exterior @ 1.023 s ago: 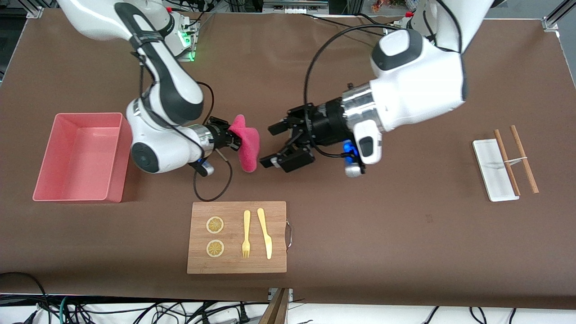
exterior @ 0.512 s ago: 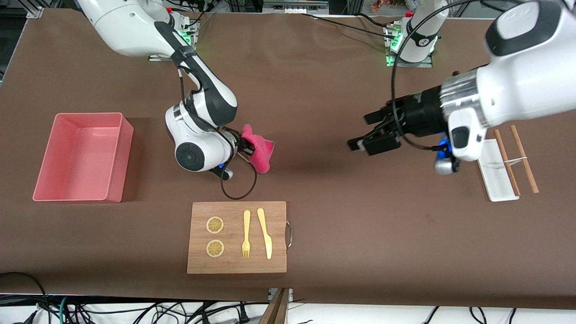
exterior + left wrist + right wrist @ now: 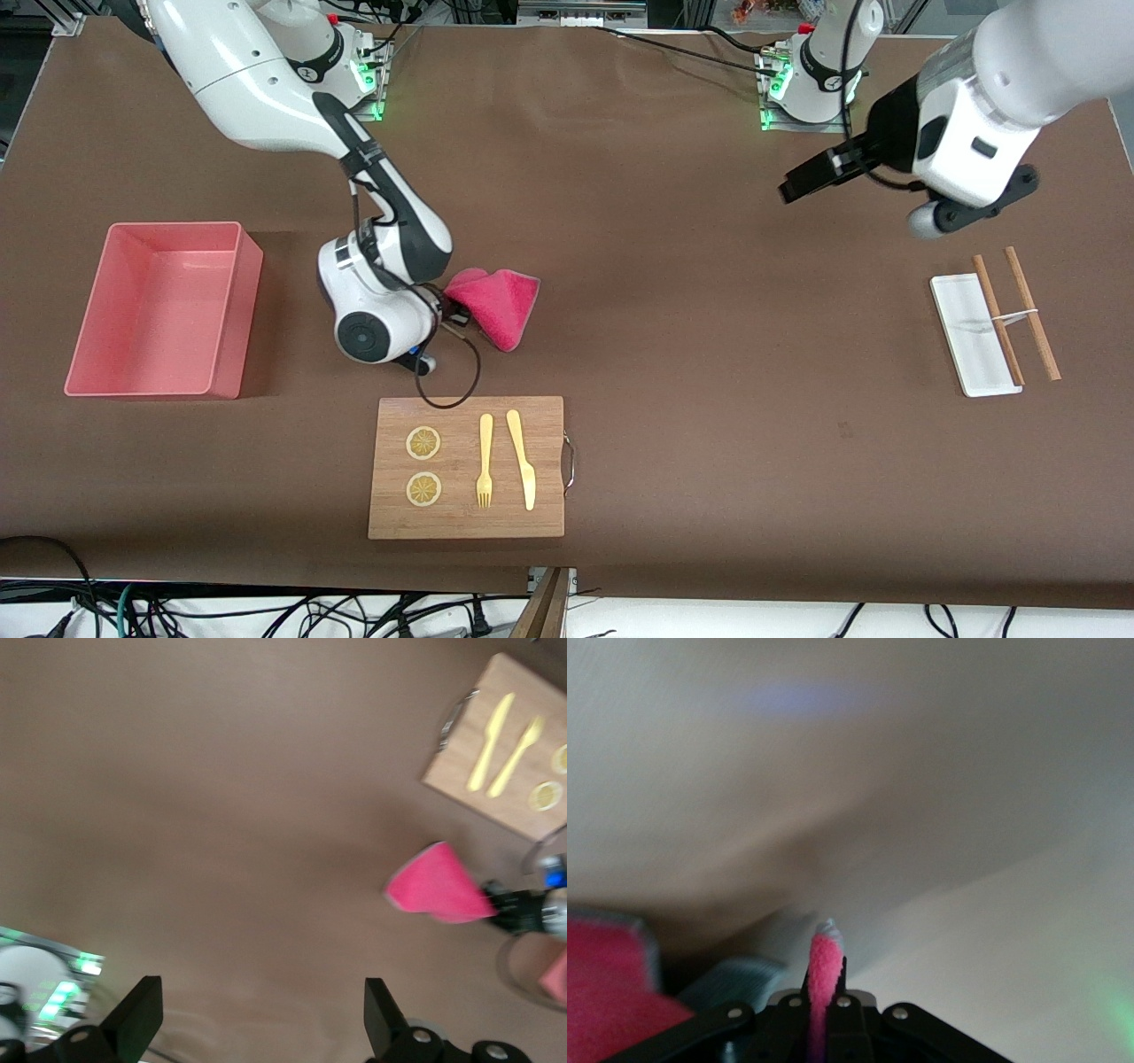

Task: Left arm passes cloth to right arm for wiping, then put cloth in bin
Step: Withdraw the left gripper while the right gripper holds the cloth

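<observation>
I see the right hand (image 3: pixel 450 312) low over the tabletop (image 3: pixel 673 266), wrist bent down, pinching one edge of the cloth (image 3: pixel 496 304), which drapes onto the tabletop between the bin (image 3: pixel 159 306) and mid-table, above the cutting board (image 3: pixel 467 467). Left hand (image 3: pixel 802 182) raised high near its base, fingers spread, empty.

You see a brown table cover (image 3: pixel 673 372) filling most of the front view. Aluminium framing (image 3: pixel 1094 31) stands at its corners by the bases. At the edge nearest the front camera, tangled cables (image 3: pixel 292 611) lie on a white floor, with a wooden piece (image 3: pixel 547 602) poking up mid-edge.
</observation>
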You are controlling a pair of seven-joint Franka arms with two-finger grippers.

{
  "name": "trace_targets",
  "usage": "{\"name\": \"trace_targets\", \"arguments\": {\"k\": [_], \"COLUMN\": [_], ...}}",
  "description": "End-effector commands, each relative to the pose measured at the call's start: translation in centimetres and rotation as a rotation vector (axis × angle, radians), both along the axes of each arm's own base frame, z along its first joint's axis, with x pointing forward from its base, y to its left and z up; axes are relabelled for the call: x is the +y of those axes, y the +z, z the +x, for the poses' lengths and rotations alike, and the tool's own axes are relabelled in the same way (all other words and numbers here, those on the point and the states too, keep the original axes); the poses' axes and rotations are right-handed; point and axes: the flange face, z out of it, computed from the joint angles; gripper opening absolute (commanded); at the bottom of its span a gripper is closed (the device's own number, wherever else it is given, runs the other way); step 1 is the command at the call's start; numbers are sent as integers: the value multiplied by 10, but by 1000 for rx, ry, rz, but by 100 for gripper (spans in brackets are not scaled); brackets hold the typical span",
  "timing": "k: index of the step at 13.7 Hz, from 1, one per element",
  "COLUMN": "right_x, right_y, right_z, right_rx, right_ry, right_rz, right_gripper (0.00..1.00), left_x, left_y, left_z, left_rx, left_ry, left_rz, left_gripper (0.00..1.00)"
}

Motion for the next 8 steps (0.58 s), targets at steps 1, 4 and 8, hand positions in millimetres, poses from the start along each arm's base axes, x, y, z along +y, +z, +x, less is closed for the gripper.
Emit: {"name": "trace_targets", "arguments": {"k": [1, 4, 8], "right_x": [-61, -128, -217], "right_y": [3, 10, 28], "right_z": [11, 25, 35], "right_rx": [16, 33, 48], "right_ry": [85, 166, 328], "right_rz": [2, 27, 41], "right_gripper": [0, 0, 0], "left_x": [49, 100, 107], "left_y": [-8, -26, -44], "left_z": [-44, -46, -40], "left_rx": [-24, 2, 13], "left_ry": [-99, -120, -127], "left_rz": [98, 98, 146], "left_gripper": [100, 100, 100]}}
